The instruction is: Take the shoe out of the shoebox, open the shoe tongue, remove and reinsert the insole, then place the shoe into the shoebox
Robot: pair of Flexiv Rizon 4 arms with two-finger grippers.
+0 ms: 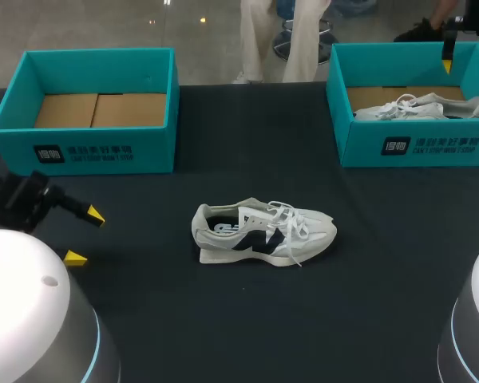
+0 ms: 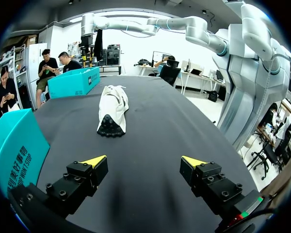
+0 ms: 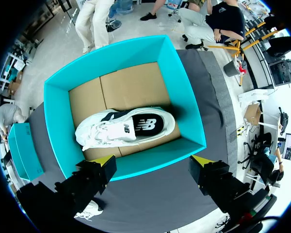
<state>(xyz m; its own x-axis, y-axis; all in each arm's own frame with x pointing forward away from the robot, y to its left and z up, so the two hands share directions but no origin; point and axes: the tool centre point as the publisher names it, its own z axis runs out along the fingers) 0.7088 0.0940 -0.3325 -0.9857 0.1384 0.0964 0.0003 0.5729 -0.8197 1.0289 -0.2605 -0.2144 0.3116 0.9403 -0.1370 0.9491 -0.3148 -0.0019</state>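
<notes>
**A:** Dark tabletop (image 1: 239,319) is filling the frame. Where is the shoe (image 1: 419,108) lying?

**B:** It is lying in the shoebox (image 1: 359,152) at the upper right, its long axis running left to right. The right gripper (image 3: 151,160) is hovering directly above it, fingers spread and gripping nothing.

**A:** And the left gripper (image 1: 85,237)?

**B:** It is hanging at the left edge, fingers spread too, well apart from that box. A second shoe (image 1: 263,233) is lying mid-frame. I am judging the right arm the nearer one.
</notes>
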